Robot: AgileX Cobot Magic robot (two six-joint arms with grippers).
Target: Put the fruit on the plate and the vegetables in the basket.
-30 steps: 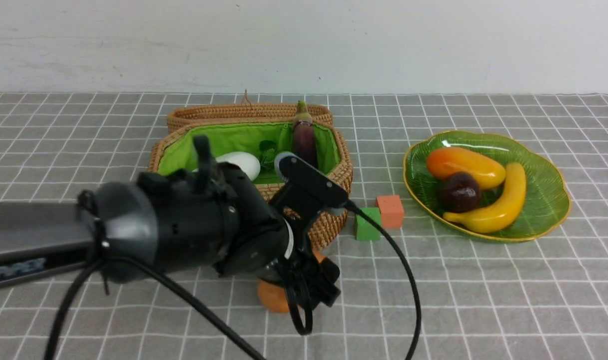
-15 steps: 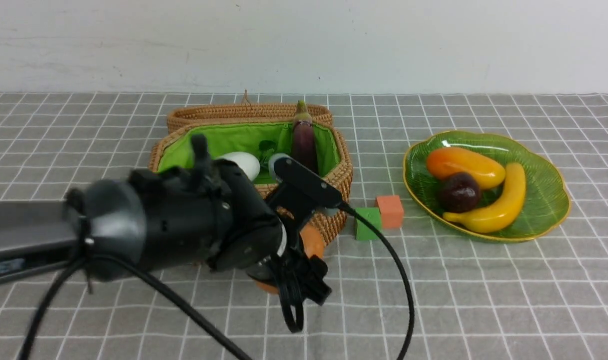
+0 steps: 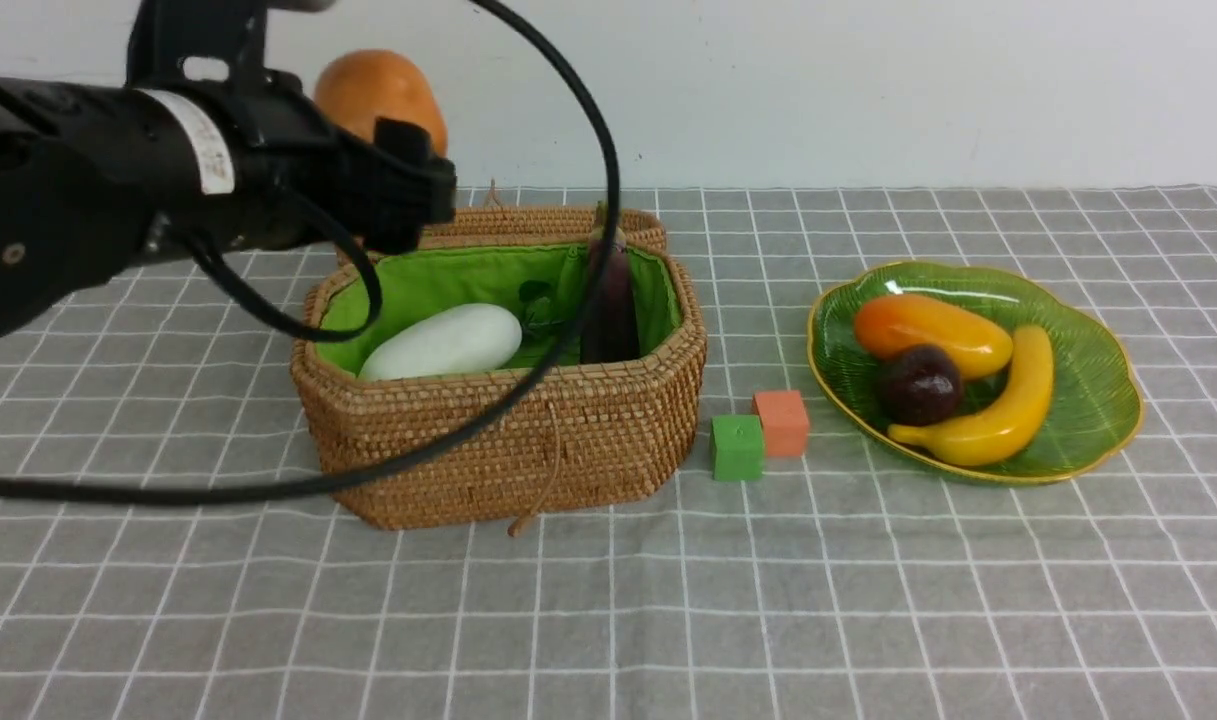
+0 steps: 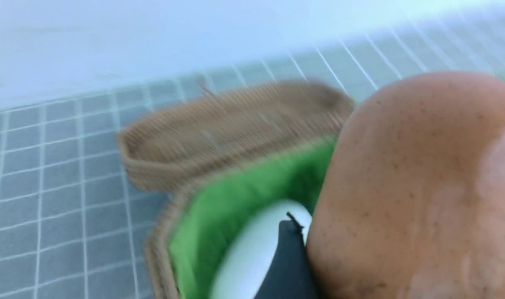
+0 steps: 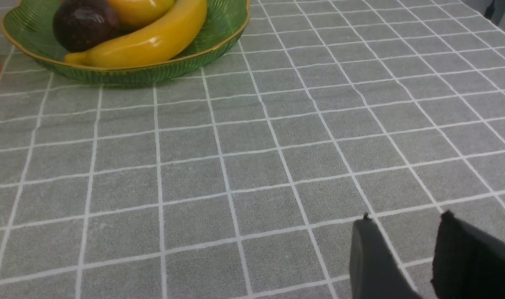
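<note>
The wicker basket (image 3: 498, 440) sits on the checked surface (image 3: 868, 600) with a white gourd (image 3: 443, 342) and an eggplant (image 3: 610, 300) inside. Above its back left corner, the left arm's fingers (image 3: 408, 190) hold the potato (image 3: 378, 95) aloft. The right arm's fingers (image 5: 376, 261), slightly parted and empty, hover well away from the green plate (image 5: 219, 29) holding mango (image 3: 928, 333), dark round fruit (image 3: 920, 383) and banana (image 3: 998, 408).

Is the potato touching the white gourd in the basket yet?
Apart. The front view shows the potato held high in the left gripper, wall behind it, well above the white gourd lying in the basket.
</note>
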